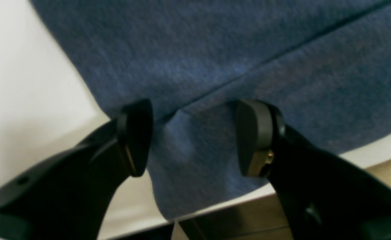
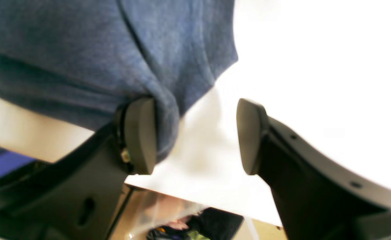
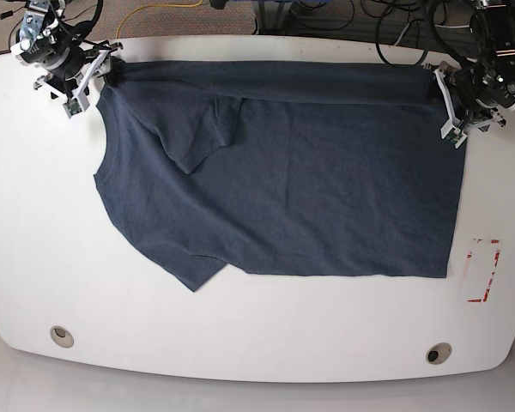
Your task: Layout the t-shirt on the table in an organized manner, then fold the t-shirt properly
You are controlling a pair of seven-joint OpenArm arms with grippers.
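The dark blue t-shirt (image 3: 309, 180) lies spread on the white table (image 3: 240, 335), with one sleeve (image 3: 202, 129) folded over the body and a band doubled over along the far edge. At the shirt's far right corner my left gripper (image 3: 451, 107) stands open. In the left wrist view its jaws (image 1: 195, 136) straddle a fold of the t-shirt (image 1: 215, 60) without pinching it. My right gripper (image 3: 90, 73) is open at the far left corner. Up close (image 2: 195, 136), a bunched corner of the t-shirt (image 2: 82, 50) touches only one finger (image 2: 140, 136).
Two round grommet holes (image 3: 61, 336) (image 3: 438, 353) sit near the table's front edge. A red-and-white marking (image 3: 483, 270) lies right of the shirt. Cables (image 3: 326, 17) run behind the far edge. Both grippers hover close to the table edge (image 1: 235, 200) (image 2: 215, 200).
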